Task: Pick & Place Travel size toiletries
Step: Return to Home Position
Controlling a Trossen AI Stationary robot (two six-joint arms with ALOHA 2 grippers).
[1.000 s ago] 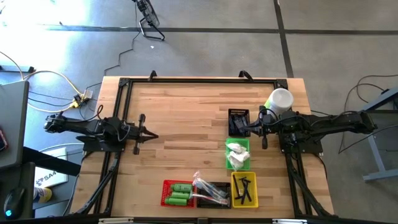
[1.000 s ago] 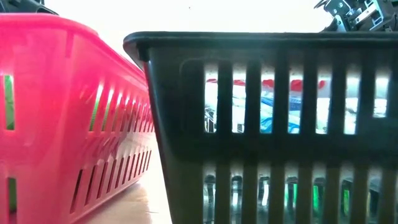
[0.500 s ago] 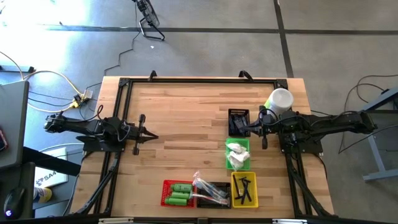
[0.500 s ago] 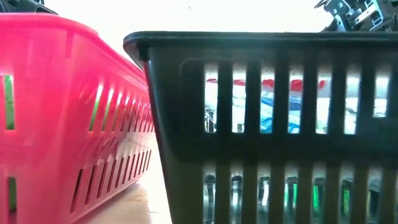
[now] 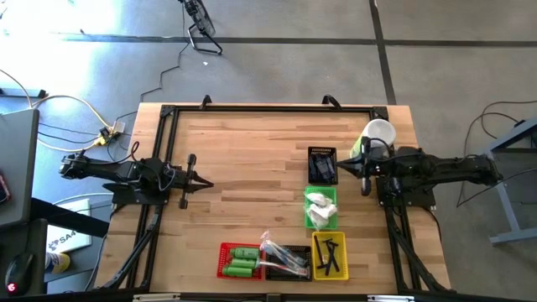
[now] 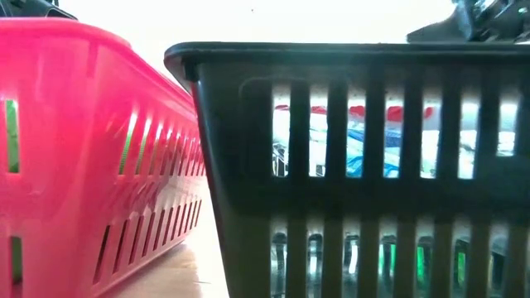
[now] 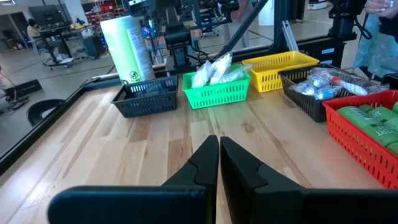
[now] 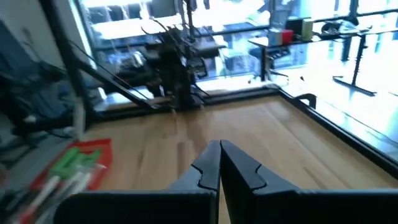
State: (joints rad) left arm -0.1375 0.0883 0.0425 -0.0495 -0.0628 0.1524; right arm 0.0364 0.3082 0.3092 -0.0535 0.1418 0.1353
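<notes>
Though beside the white cup (image 5: 379,132) (black basket (image 5: 322,164) ahead), right claw (image 5: 338,169) pressed together; left claw (image 5: 208,184) likewise.

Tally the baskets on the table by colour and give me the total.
red basket: 1
black baskets: 2
green basket: 1
yellow basket: 1
Total: 5

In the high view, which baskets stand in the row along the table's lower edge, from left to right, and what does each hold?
The red basket with green bottles → black basket with clear-wrapped toothbrushes → yellow basket with black razors.
</notes>
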